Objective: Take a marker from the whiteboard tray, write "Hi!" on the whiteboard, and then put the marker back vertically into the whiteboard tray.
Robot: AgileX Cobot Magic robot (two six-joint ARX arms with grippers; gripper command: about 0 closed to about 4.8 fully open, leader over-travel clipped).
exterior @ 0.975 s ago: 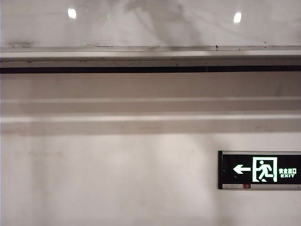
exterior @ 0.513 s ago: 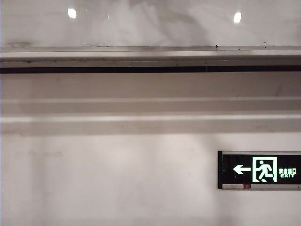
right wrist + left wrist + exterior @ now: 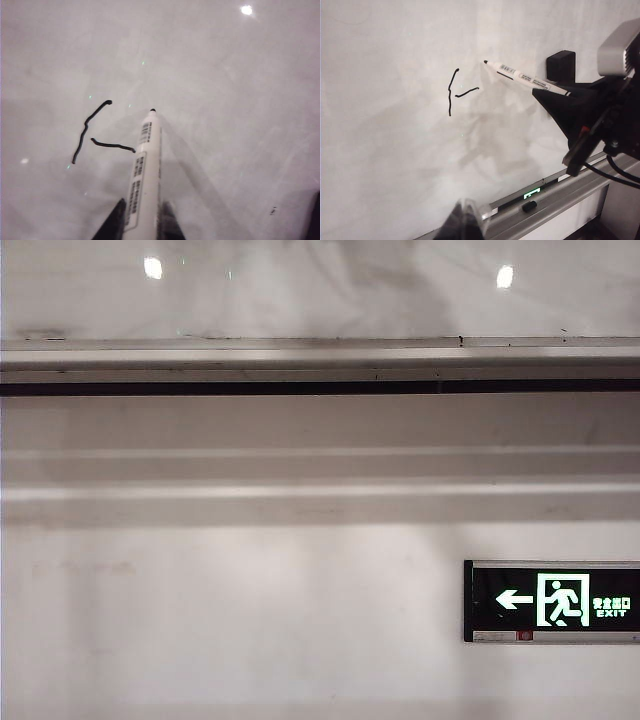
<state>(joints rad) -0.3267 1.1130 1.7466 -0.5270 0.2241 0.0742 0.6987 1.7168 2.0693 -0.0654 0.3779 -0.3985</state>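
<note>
Writing is the step in hand: on the large glossy white whiteboard (image 3: 395, 150) stand a wavering black upright stroke (image 3: 451, 92) and a short black crossbar (image 3: 467, 92), so the "H" lacks its second upright and "i!" is not begun. Below runs the long pale grey-silver metal whiteboard tray (image 3: 555, 197), where a small black cap (image 3: 529, 205) lies, well apart from both arms. The right jaws (image 3: 140, 220) pinch the slim white-barrelled marker (image 3: 142, 170) by its rear end; its bare black tip juts ahead of them, just beyond the crossbar's free end, and whether it touches the panel I cannot tell. The left jaws (image 3: 462, 220) show only as a dark blur near the tray; they are shut on nothing. Next, I judge, the tip must press on and draw down a second upright beside the crossbar.
</note>
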